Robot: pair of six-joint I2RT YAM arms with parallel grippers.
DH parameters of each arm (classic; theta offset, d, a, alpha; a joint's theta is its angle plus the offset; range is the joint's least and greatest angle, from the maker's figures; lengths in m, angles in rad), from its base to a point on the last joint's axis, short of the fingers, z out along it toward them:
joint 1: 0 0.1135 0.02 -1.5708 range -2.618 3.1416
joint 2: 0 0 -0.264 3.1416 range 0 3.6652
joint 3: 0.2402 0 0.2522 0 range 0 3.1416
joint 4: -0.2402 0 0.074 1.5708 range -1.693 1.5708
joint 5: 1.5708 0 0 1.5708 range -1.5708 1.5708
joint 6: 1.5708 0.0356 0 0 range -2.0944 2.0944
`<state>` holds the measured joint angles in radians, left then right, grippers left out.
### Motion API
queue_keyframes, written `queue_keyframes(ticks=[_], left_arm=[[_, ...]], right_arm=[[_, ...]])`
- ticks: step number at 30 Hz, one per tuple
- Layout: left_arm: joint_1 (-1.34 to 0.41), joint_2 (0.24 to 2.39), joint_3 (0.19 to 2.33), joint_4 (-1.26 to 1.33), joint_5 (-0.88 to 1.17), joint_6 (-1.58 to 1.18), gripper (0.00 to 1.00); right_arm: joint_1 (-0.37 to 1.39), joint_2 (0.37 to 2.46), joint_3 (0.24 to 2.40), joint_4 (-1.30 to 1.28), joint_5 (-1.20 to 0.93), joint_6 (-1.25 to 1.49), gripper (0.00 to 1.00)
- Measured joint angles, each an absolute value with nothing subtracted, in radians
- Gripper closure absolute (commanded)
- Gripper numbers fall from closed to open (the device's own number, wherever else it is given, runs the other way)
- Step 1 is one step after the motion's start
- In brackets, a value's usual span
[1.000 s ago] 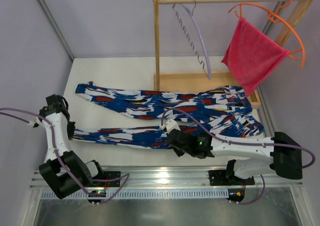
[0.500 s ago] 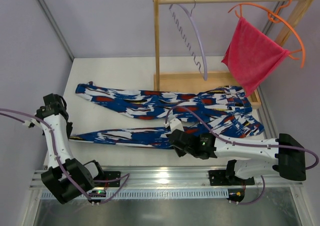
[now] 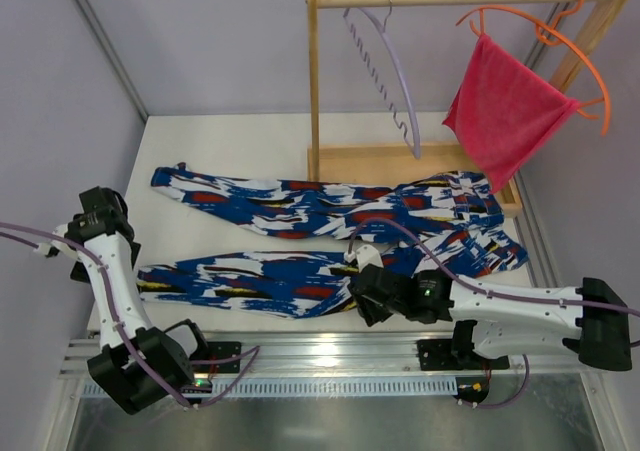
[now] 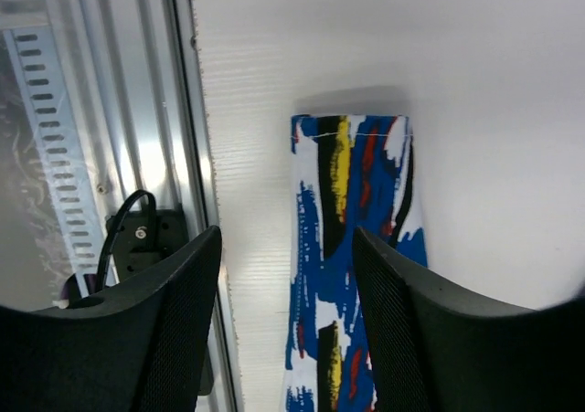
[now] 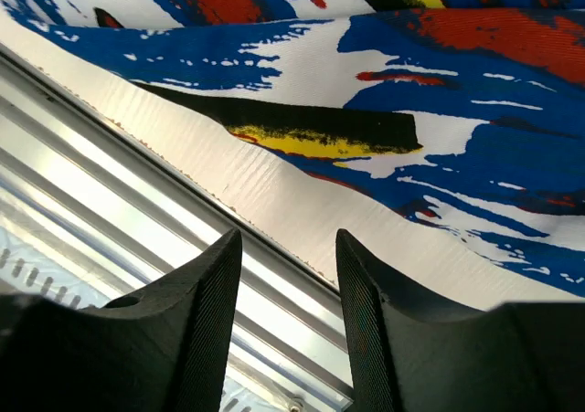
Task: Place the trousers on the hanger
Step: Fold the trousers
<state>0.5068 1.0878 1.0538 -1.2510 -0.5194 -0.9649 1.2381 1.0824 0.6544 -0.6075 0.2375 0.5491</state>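
Note:
The trousers (image 3: pixel 300 206), blue with white, red, black and yellow patches, lie flat on the white table, waist to the right and both legs running left. My left gripper (image 3: pixel 98 216) hangs open above the near leg's cuff (image 4: pixel 352 193), holding nothing. My right gripper (image 3: pixel 365 301) is open too, low over the table's near edge beside the near leg (image 5: pixel 439 56), and only table and rail show between its fingers. The lavender hanger (image 3: pixel 385 66) hangs by its metal hook from the wooden rail, well behind the trousers.
A wooden rack (image 3: pixel 314 81) with a tray base (image 3: pixel 400 161) stands at the back right. An orange hanger (image 3: pixel 560 46) with a pink-red cloth (image 3: pixel 505 111) hangs on its right end. A metal rail (image 5: pixel 110 156) runs along the table's near edge.
Both grippers have opened and let go of the near leg. That leg now lies wider and flatter, closer to the front edge. The left arm drew back to the left, the right one toward the front edge.

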Motion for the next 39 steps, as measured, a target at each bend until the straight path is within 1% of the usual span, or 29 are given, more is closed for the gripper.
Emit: queue_keyframes(ticks=[3, 4, 6, 9, 12, 13, 16, 20, 26, 30, 35, 39], left_arm=[[0.507, 1.078, 1.084, -1.224, -0.49, -0.955, 0.41], [0.507, 1.073, 1.086, -1.203, -0.466, -0.946, 0.38], [0.508, 1.069, 1.071, -1.147, -0.392, -0.917, 0.36], [0.509, 1.107, 1.033, -1.074, -0.265, -0.876, 0.36], [0.506, 1.174, 0.997, -1.03, -0.199, -0.846, 0.34], [0.504, 1.187, 0.982, -1.022, -0.196, -0.837, 0.32], [0.503, 1.192, 0.948, -1.026, -0.244, -0.838, 0.31], [0.519, 1.191, 0.929, -1.027, -0.308, -0.866, 0.32], [0.593, 1.225, 0.873, -1.02, -0.302, -0.885, 0.31], [0.631, 1.266, 0.86, -1.011, -0.297, -0.876, 0.28], [0.663, 1.283, 0.839, -0.963, -0.303, -0.855, 0.28], [0.668, 1.324, 0.801, -0.912, -0.289, -0.857, 0.3]], right_arm=[[1.238, 1.026, 0.672, -0.639, 0.25, 0.552, 0.49], [1.238, 1.019, 0.688, -0.648, 0.258, 0.548, 0.48], [1.225, 1.028, 0.72, -0.645, 0.269, 0.529, 0.48], [1.185, 1.097, 0.782, -0.629, 0.27, 0.492, 0.47], [1.12, 1.219, 0.852, -0.617, 0.27, 0.452, 0.47], [1.106, 1.249, 0.865, -0.614, 0.269, 0.432, 0.47], [1.092, 1.306, 0.877, -0.576, 0.205, 0.324, 0.46], [1.121, 1.363, 0.918, -0.537, 0.081, 0.145, 0.46], [1.18, 1.542, 1.025, -0.448, -0.06, -0.027, 0.45], [1.262, 1.605, 1.013, -0.388, -0.108, -0.081, 0.45], [1.311, 1.648, 0.995, -0.3, -0.119, -0.104, 0.46], [1.323, 1.691, 0.984, -0.262, -0.065, -0.107, 0.52]])
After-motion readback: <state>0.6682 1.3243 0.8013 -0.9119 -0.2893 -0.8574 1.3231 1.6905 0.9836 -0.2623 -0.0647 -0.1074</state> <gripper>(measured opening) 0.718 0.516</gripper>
